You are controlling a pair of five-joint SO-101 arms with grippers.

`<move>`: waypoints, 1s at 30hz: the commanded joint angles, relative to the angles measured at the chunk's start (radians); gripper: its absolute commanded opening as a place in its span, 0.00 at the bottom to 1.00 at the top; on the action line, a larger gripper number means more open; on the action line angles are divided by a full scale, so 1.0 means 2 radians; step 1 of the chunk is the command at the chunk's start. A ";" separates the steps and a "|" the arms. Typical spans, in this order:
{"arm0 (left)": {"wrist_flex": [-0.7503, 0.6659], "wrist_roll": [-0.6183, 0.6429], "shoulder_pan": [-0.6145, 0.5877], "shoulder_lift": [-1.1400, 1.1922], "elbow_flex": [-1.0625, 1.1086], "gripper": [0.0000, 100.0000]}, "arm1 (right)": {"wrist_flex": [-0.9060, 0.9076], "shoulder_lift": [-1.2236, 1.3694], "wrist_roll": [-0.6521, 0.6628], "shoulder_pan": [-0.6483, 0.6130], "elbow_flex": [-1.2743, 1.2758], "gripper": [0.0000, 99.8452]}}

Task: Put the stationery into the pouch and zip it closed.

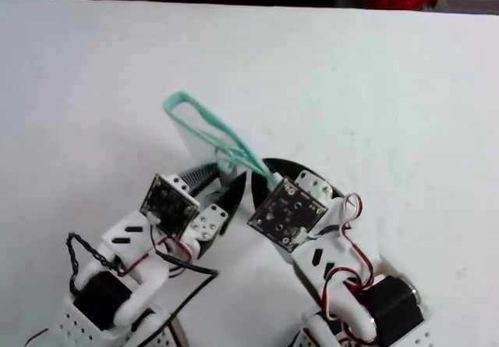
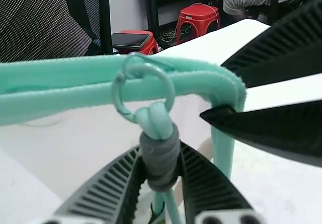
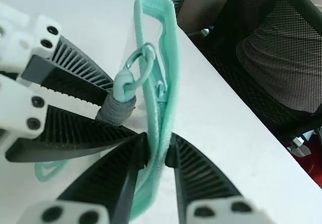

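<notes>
Pouch (image 1: pixel 204 129) and zip are what both arms are busy with. From where I stand, the left gripper (image 2: pixel 162 156) is clenched on the grey-wrapped zip pull (image 2: pixel 160 166), whose cord loops through a teal ring (image 2: pixel 143 90). Just beside it, the right gripper (image 3: pixel 157 142) pinches the teal zip edge (image 3: pixel 161 43) near one end. Beyond them the bag stands on its edge on the white table (image 1: pixel 374 90), its mouth gaping in a long loop away from the arms.

To close it well, I'd say the right should hold firm as an anchor. The left should draw the pull straight along the zip line, steady and never sideways, or the fabric may bunch and jam the slider.

Both arms lean in from the near side, wrists bent down, heads almost meeting over the near end.
</notes>
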 commanded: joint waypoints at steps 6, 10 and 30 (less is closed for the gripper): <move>0.056 0.041 0.003 -0.003 -0.054 0.25 | -0.010 0.003 -0.003 0.025 0.020 0.02; 0.052 0.047 0.003 -0.003 -0.061 0.23 | -0.010 0.003 -0.003 0.025 0.025 0.02; -0.059 0.002 0.007 -0.003 0.001 0.02 | -0.010 0.003 -0.007 0.024 0.026 0.02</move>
